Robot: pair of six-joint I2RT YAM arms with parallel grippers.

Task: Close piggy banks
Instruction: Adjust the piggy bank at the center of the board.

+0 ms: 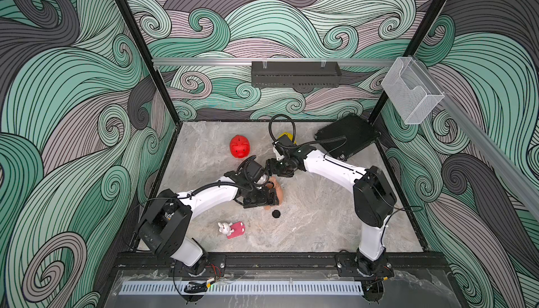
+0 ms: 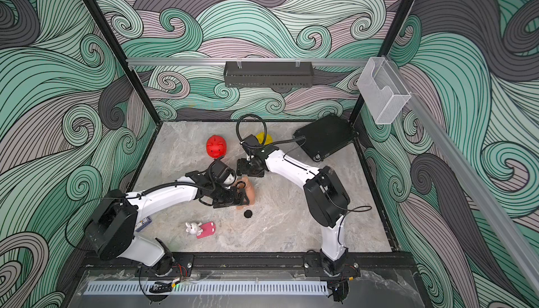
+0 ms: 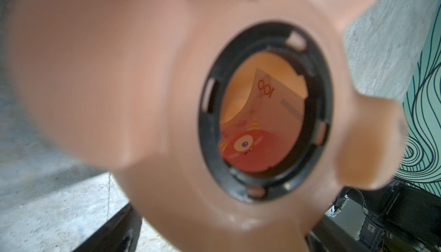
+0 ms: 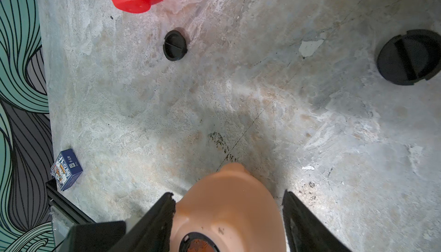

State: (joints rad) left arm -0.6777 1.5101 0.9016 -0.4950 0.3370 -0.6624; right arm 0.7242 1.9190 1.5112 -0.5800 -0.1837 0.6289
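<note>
Left gripper (image 1: 273, 197) gapes wide around the peach-pink piggy bank (image 1: 280, 193) mid-table, right gripper (image 4: 228, 193) astride it, possibly pinching; it should handle light, hollow and slick, best held across its flanks, clear of the belly hole (image 3: 265, 110).

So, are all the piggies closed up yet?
Not yet. Nothing looks finished. The right gripper holds the peach pig, and its belly hole is open, a banknote showing inside. The left gripper is open, with no cap. Two black caps lie loose on the table. Still to do: cap this pig, then check the red pig and yellow pig, whose bellies are hidden.
</note>
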